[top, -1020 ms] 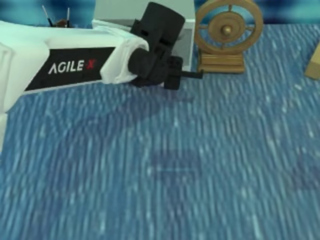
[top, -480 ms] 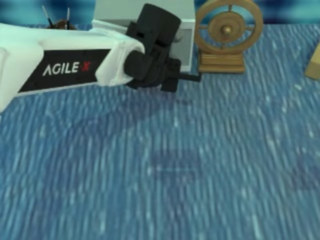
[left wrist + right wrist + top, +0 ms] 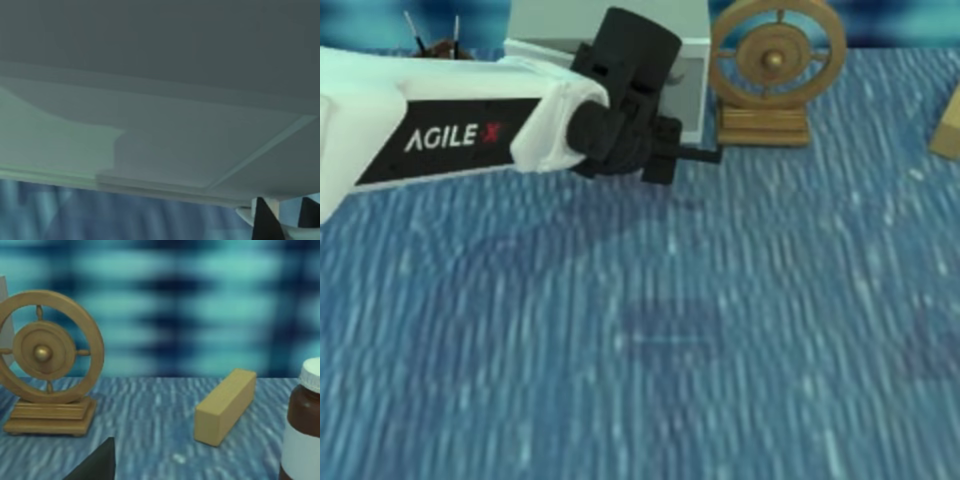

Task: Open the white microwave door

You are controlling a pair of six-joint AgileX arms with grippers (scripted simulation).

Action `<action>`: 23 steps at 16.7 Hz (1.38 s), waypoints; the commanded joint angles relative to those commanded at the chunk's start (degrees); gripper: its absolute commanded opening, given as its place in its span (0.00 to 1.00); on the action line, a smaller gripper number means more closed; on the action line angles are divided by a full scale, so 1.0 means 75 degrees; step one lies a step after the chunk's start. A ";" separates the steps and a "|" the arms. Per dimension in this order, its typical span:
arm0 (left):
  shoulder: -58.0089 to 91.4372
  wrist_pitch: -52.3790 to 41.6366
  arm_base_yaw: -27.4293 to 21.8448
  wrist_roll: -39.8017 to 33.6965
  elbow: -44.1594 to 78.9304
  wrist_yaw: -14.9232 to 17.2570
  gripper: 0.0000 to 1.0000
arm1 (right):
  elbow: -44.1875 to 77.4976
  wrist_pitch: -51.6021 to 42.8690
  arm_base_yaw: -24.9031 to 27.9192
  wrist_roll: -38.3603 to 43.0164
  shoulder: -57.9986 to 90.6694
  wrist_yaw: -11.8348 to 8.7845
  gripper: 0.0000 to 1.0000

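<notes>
Covering the whole scene is a blue streaked table (image 3: 670, 340). Next in size, my left arm (image 3: 440, 130) reaches in from nine o'clock in the top view toward twelve o'clock, its black left gripper (image 3: 705, 153) pressed close against the front of the white microwave (image 3: 560, 18) at the table's far edge. The microwave door (image 3: 165, 135) fills almost all of the left wrist view as a pale grey panel seen from very near; in the top view only a strip of it shows just beyond the gripper, at about twelve o'clock. How far the left pincer is spread, or whether it has hold of anything, I cannot tell.

At one o'clock, just beside the microwave, stands a wooden wheel ornament (image 3: 777, 62). A wooden block (image 3: 226, 406) lies at three o'clock, and a brown jar (image 3: 302, 425) with a white lid shows in the right wrist view. The right gripper (image 3: 95, 465) appears only as a dark fingertip there.
</notes>
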 joint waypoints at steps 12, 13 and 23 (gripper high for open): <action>0.0022 0.0008 -0.0052 -0.0011 -0.0042 0.0067 0.00 | 0.0000 0.0000 0.0000 0.0000 0.0000 0.0000 1.00; -0.0033 0.0043 -0.0017 0.0071 -0.0121 0.0101 0.00 | 0.0000 0.0000 0.0000 0.0000 0.0000 0.0000 1.00; -0.0398 0.0315 0.0158 0.0608 -0.0621 0.0501 0.00 | 0.0000 0.0000 0.0000 0.0000 0.0000 0.0000 1.00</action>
